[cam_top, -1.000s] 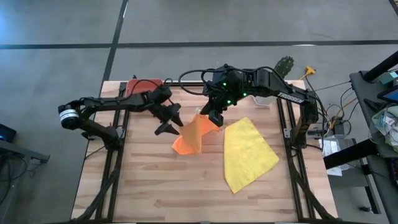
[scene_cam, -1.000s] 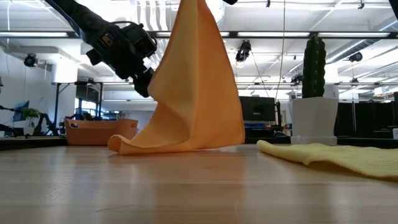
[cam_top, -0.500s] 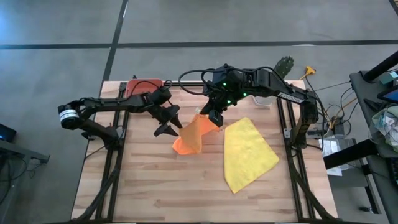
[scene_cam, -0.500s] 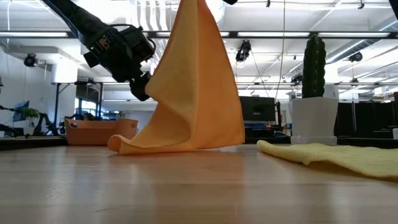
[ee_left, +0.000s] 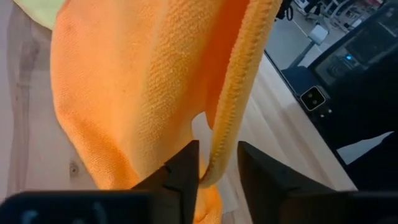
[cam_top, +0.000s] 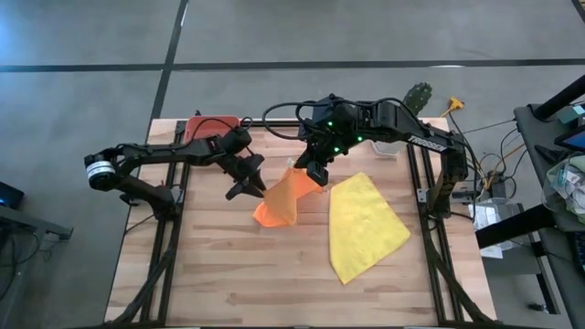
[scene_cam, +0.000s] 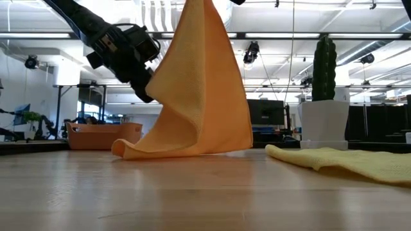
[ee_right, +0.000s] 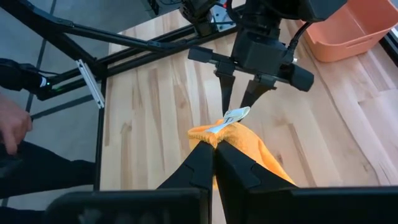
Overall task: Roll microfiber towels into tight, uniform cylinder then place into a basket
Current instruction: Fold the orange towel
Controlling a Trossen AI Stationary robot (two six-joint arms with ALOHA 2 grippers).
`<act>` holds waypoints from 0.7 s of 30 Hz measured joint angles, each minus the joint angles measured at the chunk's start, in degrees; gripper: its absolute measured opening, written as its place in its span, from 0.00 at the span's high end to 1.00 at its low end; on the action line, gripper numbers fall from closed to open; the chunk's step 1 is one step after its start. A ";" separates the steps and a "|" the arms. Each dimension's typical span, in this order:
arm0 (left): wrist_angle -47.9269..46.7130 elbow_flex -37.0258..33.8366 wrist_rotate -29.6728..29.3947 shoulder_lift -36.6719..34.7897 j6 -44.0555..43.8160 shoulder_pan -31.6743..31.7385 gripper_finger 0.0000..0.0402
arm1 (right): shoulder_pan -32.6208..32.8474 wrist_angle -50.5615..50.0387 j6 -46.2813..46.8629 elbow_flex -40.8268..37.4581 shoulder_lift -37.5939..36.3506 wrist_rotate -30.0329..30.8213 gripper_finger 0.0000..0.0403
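Note:
The orange towel (cam_top: 281,199) hangs from my raised right gripper (ee_right: 214,147), which is shut on its top corner. Its lower end (scene_cam: 160,149) lies crumpled on the table. My left gripper (ee_left: 217,171) reaches in from the table's left. Its two fingers stand close on either side of the towel's hanging hemmed edge (ee_left: 239,81), with a narrow gap still between them. The yellow towel (cam_top: 366,224) lies flat on the table to the right. The red-orange basket (cam_top: 206,126) sits at the table's far left. My right gripper pinches the orange towel's top corner (ee_right: 216,132), beside its white tag (ee_right: 233,116), between its two fingers, slanting down from the far right. The towel hangs below it, slack, with its lower end on the table. My left gripper has the hem between its fingers (ee_left: 186,168); whether they touch it I cannot tell.
A white pot with a green cactus (cam_top: 418,96) stands at the table's far right corner. A person's hand (ee_right: 12,127) shows beyond the table's near edge. Bare wood (cam_top: 228,274) lies toward the near edge.
My left gripper's fingers have drawn closer together around the orange towel's hanging edge, staying in place. The towel and my right gripper have kept still.

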 joint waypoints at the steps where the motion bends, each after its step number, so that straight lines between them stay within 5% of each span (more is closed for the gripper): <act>1: -0.05 -0.08 0.07 0.00 -0.02 0.00 0.80 | 0.00 0.00 0.00 0.00 0.00 -0.02 0.98; 8: -0.58 -0.26 0.09 -0.02 -0.06 0.00 0.89 | 0.00 0.00 0.00 0.00 0.00 0.00 0.98; 21: -1.05 -0.28 0.00 -0.02 -6.14 -0.69 0.89 | 0.00 0.00 -0.02 0.00 0.00 0.00 0.98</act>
